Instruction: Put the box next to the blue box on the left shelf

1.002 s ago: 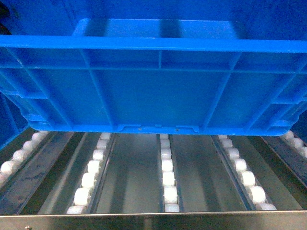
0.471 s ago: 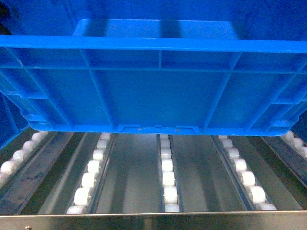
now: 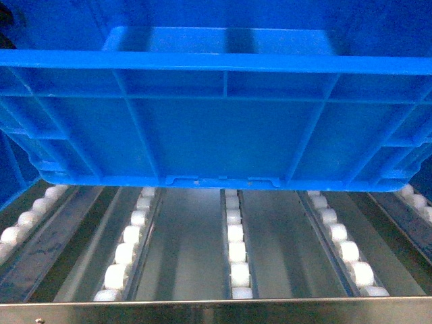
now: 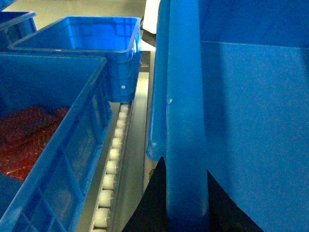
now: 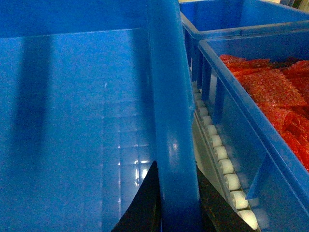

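Both claws, left claw (image 4: 166, 205) and right claw (image 5: 166, 203), clamp the box's (image 3: 223, 135) rims above the left shelf (image 3: 236, 256). Neighbouring crates (image 4: 53, 145) sit close either side; drifting sideways could snag them.

Bright blue ribbed box (image 3: 223, 128), white rollers (image 3: 236, 253) in grey tracks, red contents (image 5: 275, 87) in a blue neighbouring crate (image 5: 241, 96).

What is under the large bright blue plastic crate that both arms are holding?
Under the large bright blue plastic crate lie the white roller tracks of the grey metal shelf. Whether its base touches the rollers is hidden.
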{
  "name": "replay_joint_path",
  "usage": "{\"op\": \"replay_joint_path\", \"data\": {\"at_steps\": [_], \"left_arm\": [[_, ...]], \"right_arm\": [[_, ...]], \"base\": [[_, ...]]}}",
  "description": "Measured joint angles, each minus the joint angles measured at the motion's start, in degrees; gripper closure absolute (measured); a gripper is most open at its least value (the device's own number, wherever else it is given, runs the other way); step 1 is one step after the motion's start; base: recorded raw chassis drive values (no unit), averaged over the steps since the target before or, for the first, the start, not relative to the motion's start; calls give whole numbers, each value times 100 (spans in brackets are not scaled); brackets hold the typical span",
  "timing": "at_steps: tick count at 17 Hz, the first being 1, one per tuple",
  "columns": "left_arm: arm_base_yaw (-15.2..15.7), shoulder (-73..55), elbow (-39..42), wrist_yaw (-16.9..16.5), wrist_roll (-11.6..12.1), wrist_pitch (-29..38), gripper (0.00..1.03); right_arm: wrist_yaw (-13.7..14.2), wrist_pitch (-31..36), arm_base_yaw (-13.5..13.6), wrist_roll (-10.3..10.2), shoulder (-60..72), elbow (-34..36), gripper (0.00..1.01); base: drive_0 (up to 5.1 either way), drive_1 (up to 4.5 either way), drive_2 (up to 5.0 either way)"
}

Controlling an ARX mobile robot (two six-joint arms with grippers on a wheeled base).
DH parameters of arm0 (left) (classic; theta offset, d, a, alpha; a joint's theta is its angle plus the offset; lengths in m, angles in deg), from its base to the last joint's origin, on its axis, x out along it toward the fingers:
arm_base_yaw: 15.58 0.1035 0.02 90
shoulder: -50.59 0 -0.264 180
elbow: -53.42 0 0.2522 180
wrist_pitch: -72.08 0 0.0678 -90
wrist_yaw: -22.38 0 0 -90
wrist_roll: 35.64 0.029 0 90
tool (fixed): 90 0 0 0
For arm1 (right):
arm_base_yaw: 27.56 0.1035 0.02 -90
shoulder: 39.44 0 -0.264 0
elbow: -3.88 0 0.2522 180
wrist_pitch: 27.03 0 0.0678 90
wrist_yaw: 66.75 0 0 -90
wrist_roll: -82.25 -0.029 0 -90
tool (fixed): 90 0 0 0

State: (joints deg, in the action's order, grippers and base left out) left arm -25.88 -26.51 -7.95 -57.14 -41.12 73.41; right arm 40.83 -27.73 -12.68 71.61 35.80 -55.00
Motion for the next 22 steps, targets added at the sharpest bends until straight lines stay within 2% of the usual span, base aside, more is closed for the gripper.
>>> {"op": "replay_joint_path", "data": {"at_steps": [13, 14, 15, 17, 19, 20, 21, 22], "left_arm": [[0, 0, 0, 0, 0, 0, 95], [-31, 0, -42, 114, 42, -197, 95], [-129, 0, -177, 433, 179, -577, 95], [-195, -66, -181, 577, 245, -686, 95], [-216, -164, -197, 551, 122, -715, 95], [-278, -378, -278, 531, 17, -1016, 95], [-358, -699, -328, 592, -37, -1368, 95], [-372, -761, -328, 629, -46, -1449, 95]], "right_arm": [[-2, 0, 0, 0, 0, 0, 92], [166, -175, 31, 35, 7, -37, 92], [693, -599, 179, 131, 31, -210, 91], [1152, -754, 280, 192, 83, -227, 90], [1272, -811, 275, 269, 136, -260, 89], [1276, -1211, 249, 271, 321, -422, 88], [1141, -1552, 188, 188, 623, -479, 88], [1060, -1611, 153, 146, 730, -479, 88]], "base": [[0, 0, 0], [0, 0, 0], [0, 0, 0], [0, 0, 0], [0, 0, 0], [0, 0, 0], [0, 0, 0], [0, 0, 0]]}}
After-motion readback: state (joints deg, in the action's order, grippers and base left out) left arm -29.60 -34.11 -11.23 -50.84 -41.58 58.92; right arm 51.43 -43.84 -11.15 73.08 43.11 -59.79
